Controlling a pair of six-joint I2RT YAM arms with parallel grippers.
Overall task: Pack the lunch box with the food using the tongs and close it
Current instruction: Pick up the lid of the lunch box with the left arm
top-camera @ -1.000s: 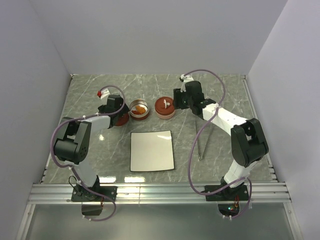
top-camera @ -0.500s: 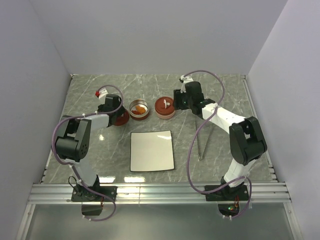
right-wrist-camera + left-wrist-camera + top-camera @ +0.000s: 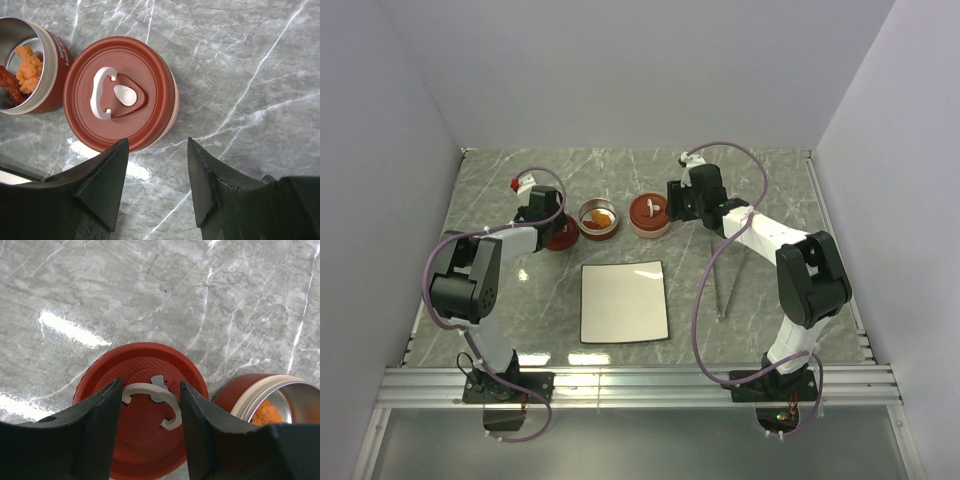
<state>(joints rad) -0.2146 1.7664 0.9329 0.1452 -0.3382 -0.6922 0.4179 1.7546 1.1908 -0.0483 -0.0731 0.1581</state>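
Note:
A loose red lid (image 3: 140, 410) with a white ring handle (image 3: 170, 407) lies on the table at the back left. My left gripper (image 3: 150, 385) (image 3: 552, 224) is down over it, its fingers touching both sides of the ring. Beside it stands an open steel lunch box pot (image 3: 598, 220) (image 3: 285, 395) holding orange food (image 3: 265, 414) (image 3: 29, 62). A second pot (image 3: 650, 215) is closed with a red lid (image 3: 120, 95). My right gripper (image 3: 157, 145) (image 3: 673, 203) hangs open just right of that pot, holding nothing. The tongs (image 3: 725, 285) lie on the table under the right arm.
A white square plate (image 3: 624, 300) lies in the middle front with nothing on it. Grey marble table (image 3: 520, 300), white walls on three sides, metal rail along the near edge.
My left gripper's jaws have narrowed onto the lid's ring handle and the wrist has shifted slightly back. The right arm has hardly moved.

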